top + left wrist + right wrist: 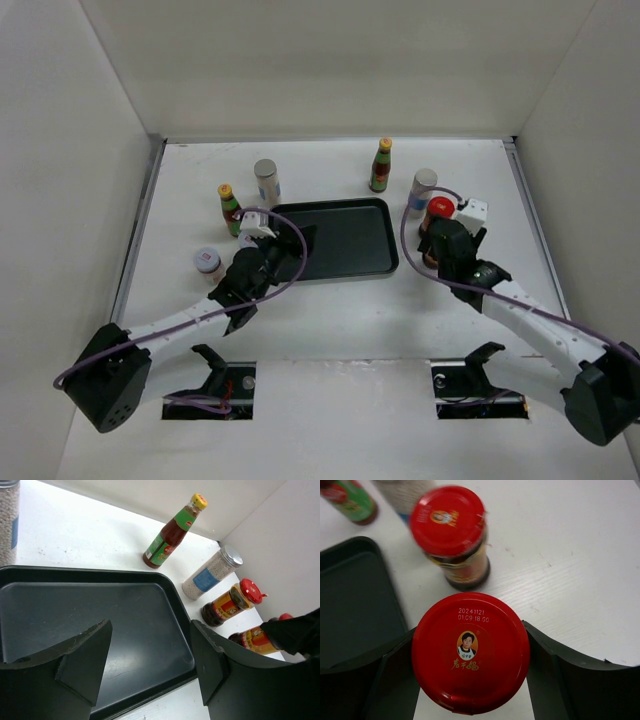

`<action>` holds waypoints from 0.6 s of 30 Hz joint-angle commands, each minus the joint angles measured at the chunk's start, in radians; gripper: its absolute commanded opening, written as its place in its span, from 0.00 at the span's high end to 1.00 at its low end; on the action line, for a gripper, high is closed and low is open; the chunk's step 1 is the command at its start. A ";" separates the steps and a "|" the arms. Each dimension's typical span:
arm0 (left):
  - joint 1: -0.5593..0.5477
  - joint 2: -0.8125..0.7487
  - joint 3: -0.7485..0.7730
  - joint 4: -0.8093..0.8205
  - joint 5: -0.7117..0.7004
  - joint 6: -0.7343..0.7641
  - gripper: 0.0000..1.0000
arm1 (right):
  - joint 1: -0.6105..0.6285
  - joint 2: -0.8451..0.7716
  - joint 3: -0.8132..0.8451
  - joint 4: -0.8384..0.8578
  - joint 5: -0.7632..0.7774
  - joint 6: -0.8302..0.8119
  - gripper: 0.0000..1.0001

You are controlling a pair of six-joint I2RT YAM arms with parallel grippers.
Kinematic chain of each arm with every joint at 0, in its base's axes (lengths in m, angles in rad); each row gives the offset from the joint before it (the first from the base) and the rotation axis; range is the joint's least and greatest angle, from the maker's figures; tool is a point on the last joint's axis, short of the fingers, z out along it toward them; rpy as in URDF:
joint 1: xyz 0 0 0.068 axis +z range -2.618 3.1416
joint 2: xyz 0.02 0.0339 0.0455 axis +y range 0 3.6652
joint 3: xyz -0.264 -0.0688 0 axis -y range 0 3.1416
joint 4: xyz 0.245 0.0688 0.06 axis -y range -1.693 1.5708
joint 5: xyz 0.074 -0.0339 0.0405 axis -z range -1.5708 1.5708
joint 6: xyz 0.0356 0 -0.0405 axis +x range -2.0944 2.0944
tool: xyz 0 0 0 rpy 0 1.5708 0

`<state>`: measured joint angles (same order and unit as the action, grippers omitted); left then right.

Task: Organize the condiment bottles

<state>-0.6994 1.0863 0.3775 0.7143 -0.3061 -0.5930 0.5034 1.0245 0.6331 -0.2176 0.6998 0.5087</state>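
My right gripper is shut on a red-lidded jar, its fingers pressed on both sides of the lid, just right of the black tray. A second red-lidded jar stands right behind it. A grey-capped shaker and a yellow-capped sauce bottle stand further back. My left gripper is open and empty over the tray's left edge. Left of it are a second sauce bottle, a second shaker and a pink-lidded jar.
The tray holds nothing. White walls close in the table at the left, back and right. The small white block beside the right jars is the camera on my right gripper. The left wrist view shows the held jar near the tray's right corner.
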 commanded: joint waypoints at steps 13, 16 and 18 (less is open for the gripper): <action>0.131 -0.308 -0.173 0.083 -0.160 -0.079 0.37 | 0.290 0.581 0.557 0.486 -0.192 -0.104 0.48; 0.174 -0.400 -0.204 0.012 -0.214 -0.117 0.36 | 0.313 0.768 0.742 0.472 -0.224 -0.119 0.48; 0.198 -0.433 -0.207 -0.033 -0.232 -0.142 0.36 | 0.324 0.866 0.839 0.468 -0.246 -0.124 0.48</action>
<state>-0.5278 0.6991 0.1795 0.7132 -0.4725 -0.6792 0.8120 1.8439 1.3071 0.0605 0.4927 0.4103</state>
